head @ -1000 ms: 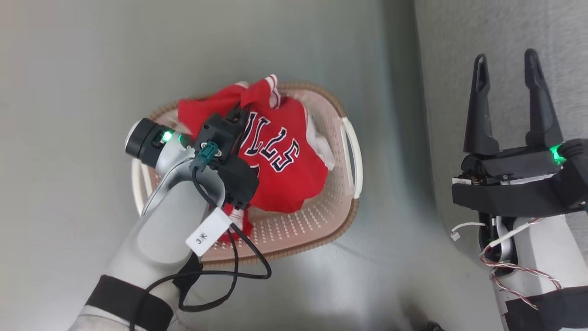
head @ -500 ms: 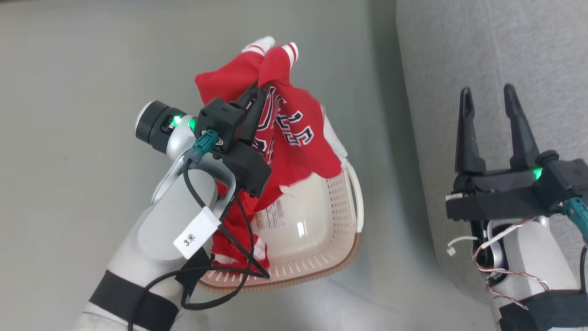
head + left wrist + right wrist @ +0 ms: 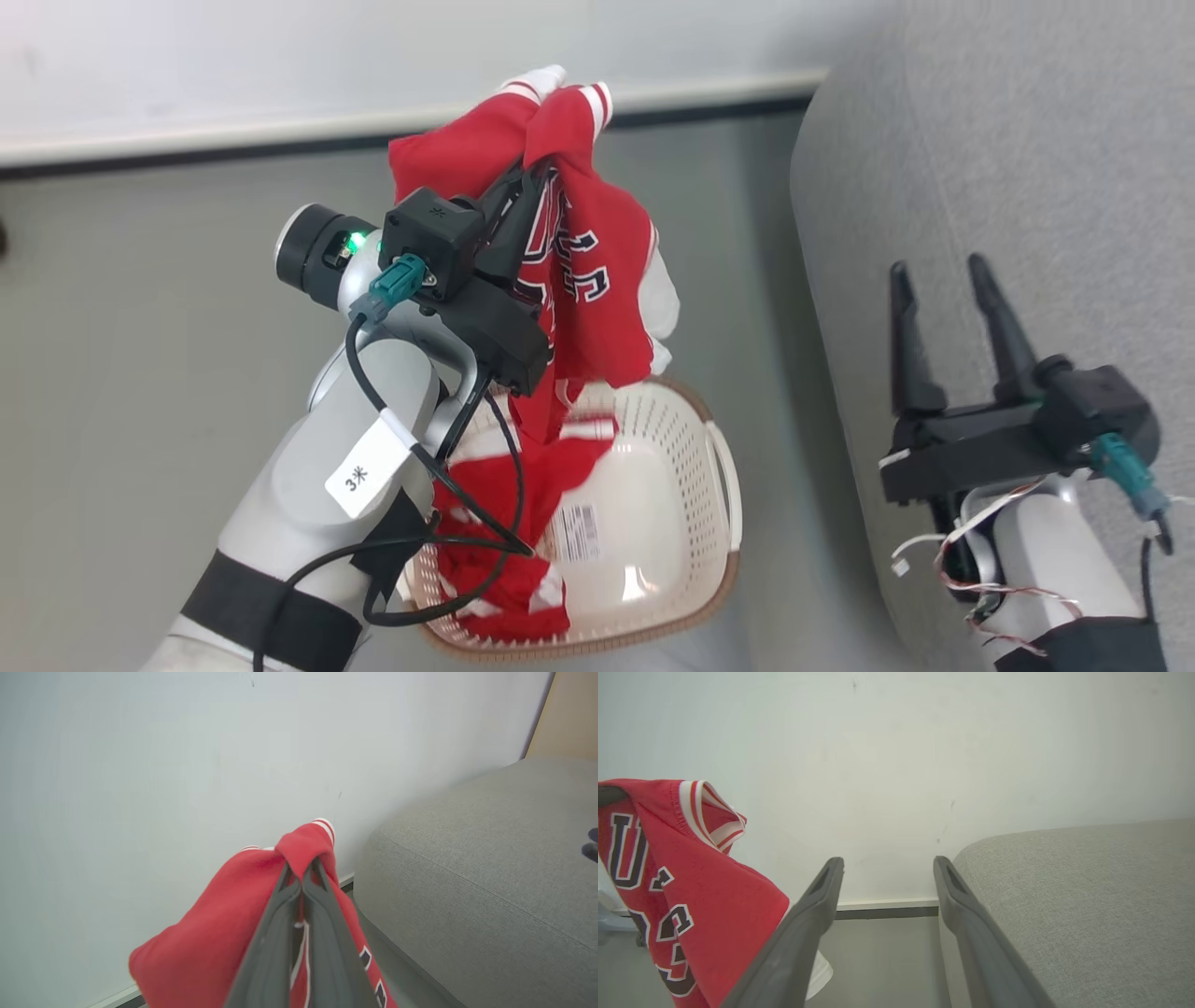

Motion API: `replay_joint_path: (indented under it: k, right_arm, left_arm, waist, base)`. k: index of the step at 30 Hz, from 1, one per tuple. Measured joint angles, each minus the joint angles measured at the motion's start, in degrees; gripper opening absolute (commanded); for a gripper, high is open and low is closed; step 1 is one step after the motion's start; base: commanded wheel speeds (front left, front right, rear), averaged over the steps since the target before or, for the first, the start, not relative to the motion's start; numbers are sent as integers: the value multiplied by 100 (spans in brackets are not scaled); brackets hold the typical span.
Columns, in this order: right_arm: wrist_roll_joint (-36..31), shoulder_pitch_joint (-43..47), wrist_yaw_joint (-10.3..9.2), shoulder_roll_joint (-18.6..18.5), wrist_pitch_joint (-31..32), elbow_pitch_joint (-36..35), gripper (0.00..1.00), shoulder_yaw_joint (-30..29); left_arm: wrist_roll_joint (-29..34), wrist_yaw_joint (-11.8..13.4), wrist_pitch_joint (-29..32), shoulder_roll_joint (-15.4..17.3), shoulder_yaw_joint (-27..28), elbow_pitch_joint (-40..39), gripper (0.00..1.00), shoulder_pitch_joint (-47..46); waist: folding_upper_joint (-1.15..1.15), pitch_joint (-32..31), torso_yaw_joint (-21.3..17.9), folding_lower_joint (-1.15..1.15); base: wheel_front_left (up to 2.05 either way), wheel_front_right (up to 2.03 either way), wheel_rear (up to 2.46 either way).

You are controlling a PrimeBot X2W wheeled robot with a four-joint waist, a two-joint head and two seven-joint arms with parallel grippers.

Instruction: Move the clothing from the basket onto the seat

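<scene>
Nearest, a crumpled red garment (image 3: 499,569) is seen lying in the cream basket (image 3: 686,429), beside a barcode sticker (image 3: 581,532). Above the basket, a red jersey (image 3: 597,308) is held aloft, pinched between the closed fingers of the left gripper (image 3: 540,175), apart from the grey seat (image 3: 1027,140). The right gripper (image 3: 936,263) is held spread and empty at the seat's rounded edge, and a white wall (image 3: 280,65) is seen beyond.

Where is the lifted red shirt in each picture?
Head view: lifted red shirt upper middle, hanging above the basket.
Left wrist view: shirt bottom middle, pinched by the left gripper.
Right wrist view: shirt far left.
Shared landmark: grey sofa, on the right in all three.
</scene>
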Motion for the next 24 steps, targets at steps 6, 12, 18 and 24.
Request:
replay_joint_path:
  k: [6, 12, 18, 24]
  right_arm:
    - [-5, 14, 152, 12, 3, 325, 100, 272]
    - [-44, 38, 318, 31, 3, 738, 100, 753]
    - [-35, 115, 441, 48, 3, 1114, 100, 1456]
    - [291, 191, 446, 54, 3, 1304, 100, 2210]
  left_arm:
    - [-107, -40, 0, 0, -153, 99, 0, -1]
    - [-399, -40, 0, -4, -409, 203, 0, 10]
    - [-731, 51, 29, -4, -890, 199, 0, 197]
    - [-927, 221, 170, -7, -1354, -68, 0, 243]
  waist:
    - [0, -516, 23, 0]
    - [0, -1031, 17, 0]
    - [0, -1623, -6, 0]
    - [0, -2021, -18, 0]
  base:
    - [0, 0, 0]
    - [0, 0, 0]
    - [0, 0, 0]
    - [0, 0, 0]
